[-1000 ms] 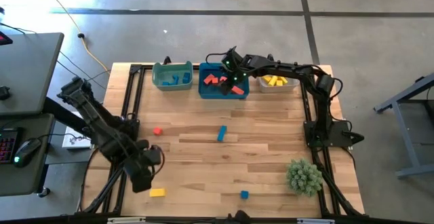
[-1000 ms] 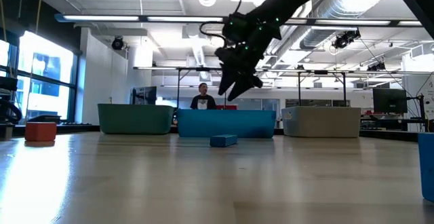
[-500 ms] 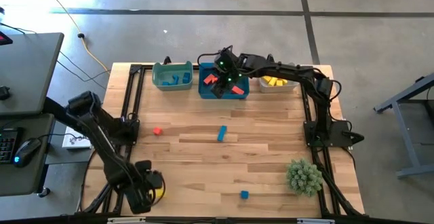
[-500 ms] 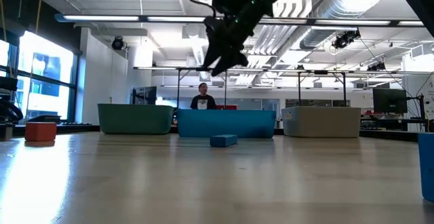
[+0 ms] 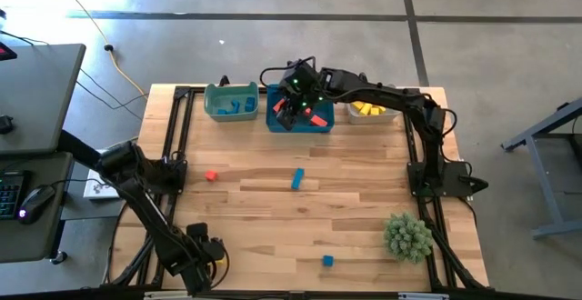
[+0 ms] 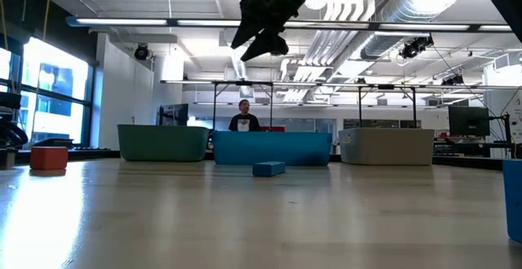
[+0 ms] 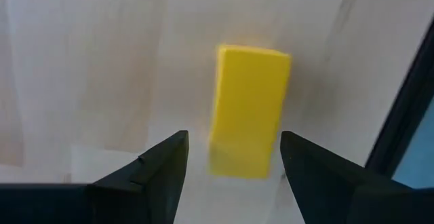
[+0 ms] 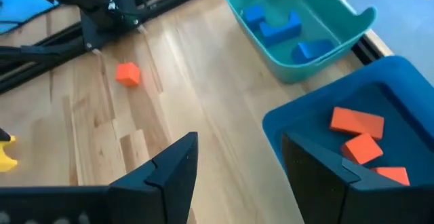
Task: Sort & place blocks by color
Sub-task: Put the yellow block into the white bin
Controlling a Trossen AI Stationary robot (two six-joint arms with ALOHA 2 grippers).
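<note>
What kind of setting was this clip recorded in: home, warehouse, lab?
Most likely a robotics lab or open workshop. The wooden table sits on bare concrete floor, exposed ducts run overhead, and a desk with mouse stands alongside.

Spiky green plant; teal bin, blue bin, grey-white bin.

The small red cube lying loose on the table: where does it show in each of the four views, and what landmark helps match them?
High view: the red cube lies on the wood at the table's left, before the teal bin.
Low view: far left, at the table's edge.
Left wrist view: not in it; only a yellow block shows.
Right wrist view: on bare wood, apart from the teal bin.
Shared landmark: the teal bin, also in the low view.
</note>
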